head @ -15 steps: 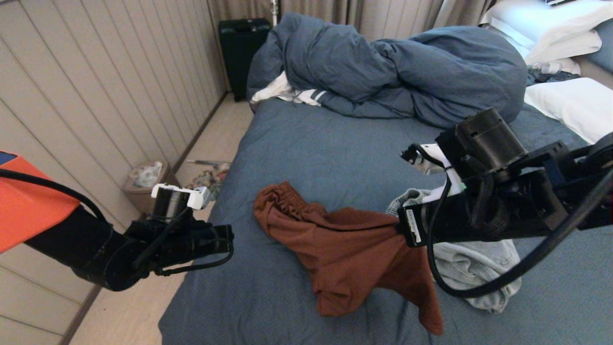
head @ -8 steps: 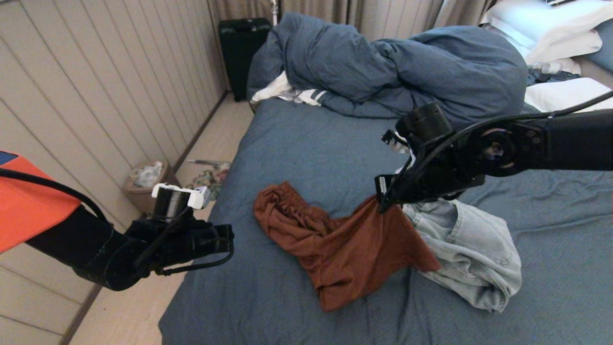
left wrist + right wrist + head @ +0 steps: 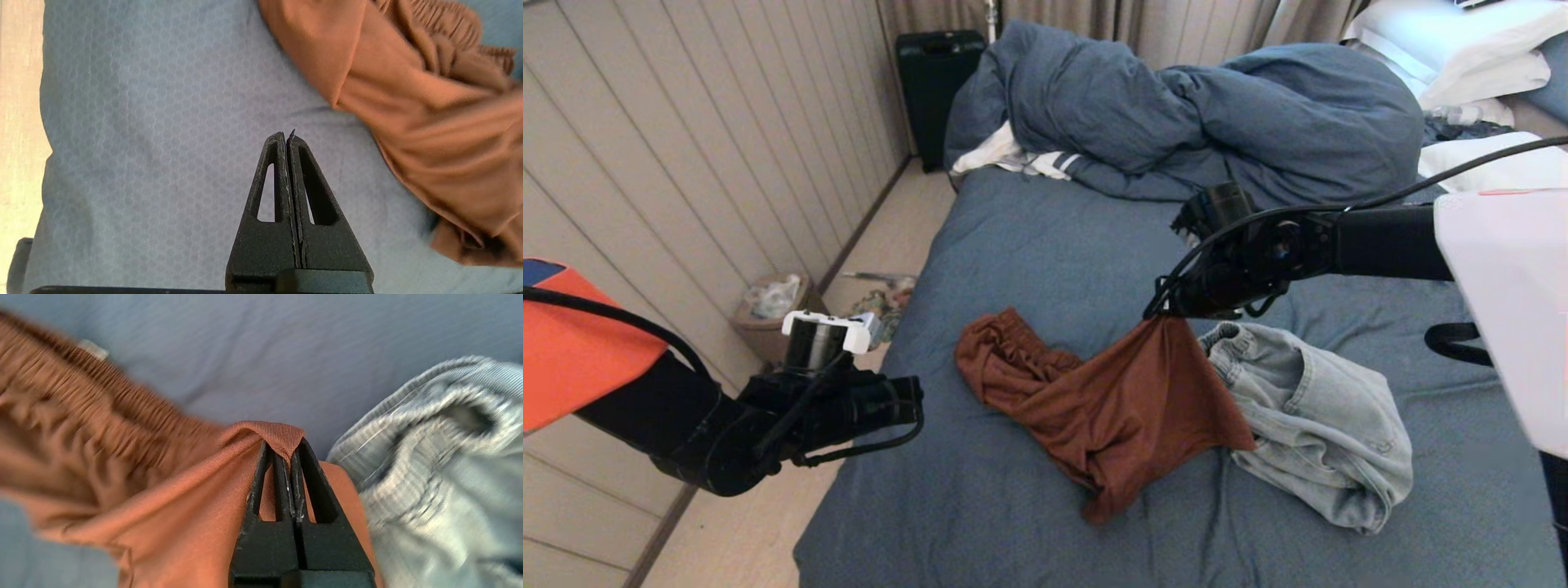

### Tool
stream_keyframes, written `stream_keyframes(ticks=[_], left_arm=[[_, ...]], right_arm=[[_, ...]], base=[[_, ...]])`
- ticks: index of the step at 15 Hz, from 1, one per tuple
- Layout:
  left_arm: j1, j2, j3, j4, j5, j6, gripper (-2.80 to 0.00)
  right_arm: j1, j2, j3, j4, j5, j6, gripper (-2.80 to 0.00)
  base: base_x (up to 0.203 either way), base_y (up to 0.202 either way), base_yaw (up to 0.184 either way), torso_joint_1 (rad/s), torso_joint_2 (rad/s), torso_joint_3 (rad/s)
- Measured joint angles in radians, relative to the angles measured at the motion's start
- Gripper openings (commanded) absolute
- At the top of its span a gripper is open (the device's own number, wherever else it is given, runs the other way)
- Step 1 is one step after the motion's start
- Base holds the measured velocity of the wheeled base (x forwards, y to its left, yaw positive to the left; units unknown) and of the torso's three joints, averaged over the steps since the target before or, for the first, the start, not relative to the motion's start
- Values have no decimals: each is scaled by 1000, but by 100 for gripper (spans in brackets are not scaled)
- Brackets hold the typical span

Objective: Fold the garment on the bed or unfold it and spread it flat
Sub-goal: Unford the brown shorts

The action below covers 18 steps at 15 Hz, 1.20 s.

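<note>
The right gripper (image 3: 1168,314), pinching the brown shorts (image 3: 1111,408), has pulled them toward 12 o'clock, spreading them; left gripper (image 3: 288,141) pressed together, empty

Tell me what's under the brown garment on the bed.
Mostly the blue sheet of the bed. The brown garment overlaps the edge of the light denim garment; anything else beneath it is covered.

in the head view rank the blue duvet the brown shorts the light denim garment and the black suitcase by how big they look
1. Blue duvet
2. Brown shorts
3. Light denim garment, close to the shorts
4. Black suitcase, smallest-looking, but farthest away, so unsure
</note>
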State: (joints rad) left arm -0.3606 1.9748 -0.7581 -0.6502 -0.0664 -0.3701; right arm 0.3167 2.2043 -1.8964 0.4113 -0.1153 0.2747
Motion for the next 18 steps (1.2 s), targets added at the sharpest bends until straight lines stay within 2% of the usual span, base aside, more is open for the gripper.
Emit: stream_keyframes(ticks=[6,10,11,15,18], left_arm=[[0,1,2,0,-1,-2,-280],[0,3,6,-1,-1,-2,-280],[0,3,6,-1,-1,-2,-280],[0,4,6,-1,-1,0,-280],[0,3,7,0,-1,0,-280]], right_arm=[[-123,39,-55,1,-8,-12,-280],[-173,71,-56,-1,-9,-16,-280],[-176,76,-56,-1,-9,-16,0],[-172,74,-49,3,-6,-14,0],[-160,14,9,21,16,-39,0]], base=[[0,0,0,0,0,0],[0,0,0,0,0,0],[0,0,0,0,0,0],[0,0,0,0,0,0],[0,0,0,0,0,0]])
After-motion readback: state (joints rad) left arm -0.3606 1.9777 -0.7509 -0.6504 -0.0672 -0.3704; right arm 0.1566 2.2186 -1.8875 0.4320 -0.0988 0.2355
